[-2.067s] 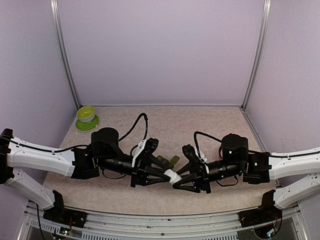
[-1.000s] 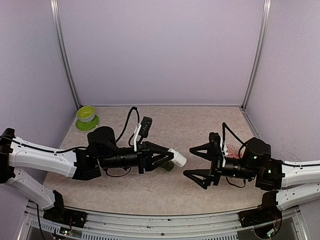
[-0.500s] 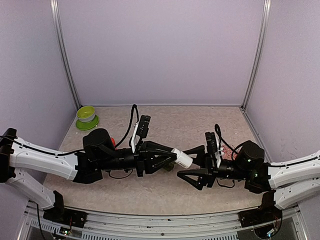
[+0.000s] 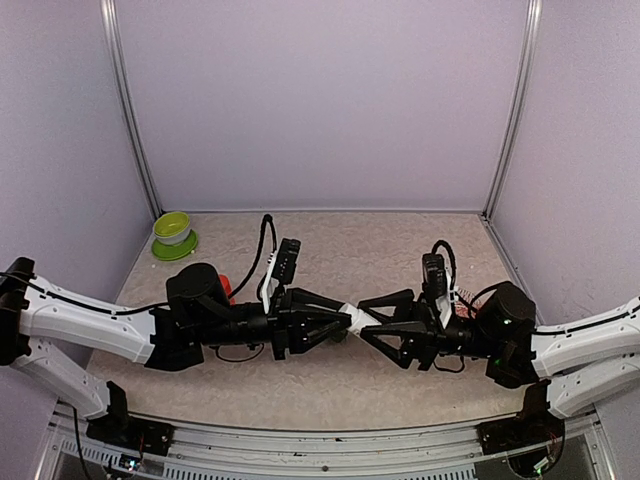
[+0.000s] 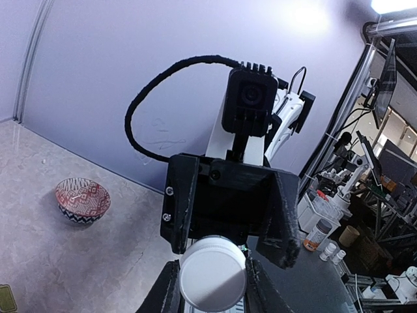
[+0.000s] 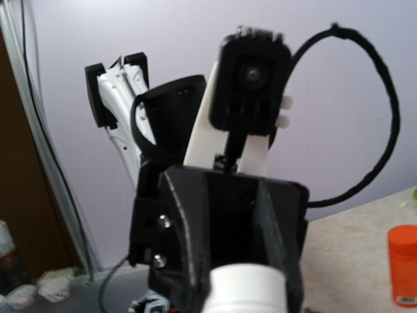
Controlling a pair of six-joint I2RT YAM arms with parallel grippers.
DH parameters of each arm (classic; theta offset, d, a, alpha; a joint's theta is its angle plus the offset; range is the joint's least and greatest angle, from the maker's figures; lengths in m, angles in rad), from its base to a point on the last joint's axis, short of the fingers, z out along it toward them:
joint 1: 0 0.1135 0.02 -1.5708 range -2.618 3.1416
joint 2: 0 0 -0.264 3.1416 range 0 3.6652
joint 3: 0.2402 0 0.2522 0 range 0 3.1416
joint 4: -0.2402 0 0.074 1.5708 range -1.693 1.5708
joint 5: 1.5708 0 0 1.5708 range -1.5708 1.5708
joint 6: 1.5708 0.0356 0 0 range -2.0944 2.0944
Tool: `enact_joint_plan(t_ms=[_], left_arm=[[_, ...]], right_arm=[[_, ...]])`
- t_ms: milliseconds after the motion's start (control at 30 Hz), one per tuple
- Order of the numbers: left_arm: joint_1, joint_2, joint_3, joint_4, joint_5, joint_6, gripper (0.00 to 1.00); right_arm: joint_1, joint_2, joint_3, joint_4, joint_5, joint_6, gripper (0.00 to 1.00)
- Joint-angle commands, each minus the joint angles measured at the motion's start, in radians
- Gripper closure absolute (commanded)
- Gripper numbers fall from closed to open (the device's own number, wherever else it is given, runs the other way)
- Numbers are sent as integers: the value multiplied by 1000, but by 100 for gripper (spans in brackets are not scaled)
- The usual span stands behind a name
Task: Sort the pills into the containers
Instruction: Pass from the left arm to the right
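Jaws of the left gripper point(image 4: 340, 318) were clamped on one white bottle point(image 4: 353, 316), held level. Jaws of the right gripper point(image 4: 366, 317) stood parted around the bottle's free end.

Top view: the containers point(image 4: 336, 336) showed only as a dark sliver just under the left jaws, so the boxes could not be counted. One lime-green bowl point(image 4: 172, 233) sat well behind the left jaws.

Left wrist view: one white cap lay between the left fingers. The right jaws straddled it, contact unclear. One patterned bowl point(image 5: 82, 199) lay beyond, off to the side.

Right wrist view: one blurred white cap sat between the jaws. One orange bottle point(image 6: 404, 264) stood beyond the left gripper.
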Motion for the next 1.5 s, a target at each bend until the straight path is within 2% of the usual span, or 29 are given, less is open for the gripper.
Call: enact_joint_plan(t_ms=[0, 267, 867, 1233, 1267, 1367, 1467], left_arm=[[-3, -22, -15, 30, -21, 17, 100], [-6, -38, -22, 19, -54, 33, 100], [-11, -14, -9, 6, -43, 38, 100], [-18, -3, -7, 0, -44, 33, 99], [-19, -3, -6, -1, -43, 30, 91], [-19, -20, -10, -13, -35, 32, 52], [-17, -68, -20, -53, -14, 106, 34]], right_arm=[[-2, 5, 18, -17, 7, -2, 47], [-2, 50, 44, -45, -17, -8, 49], [-2, 5, 30, -89, 27, -30, 53], [-3, 27, 36, -84, 15, -37, 82], [-3, 27, 35, -88, 15, -42, 82], [-3, 12, 36, -116, 10, -55, 82], [-3, -8, 45, -136, -30, -43, 81]])
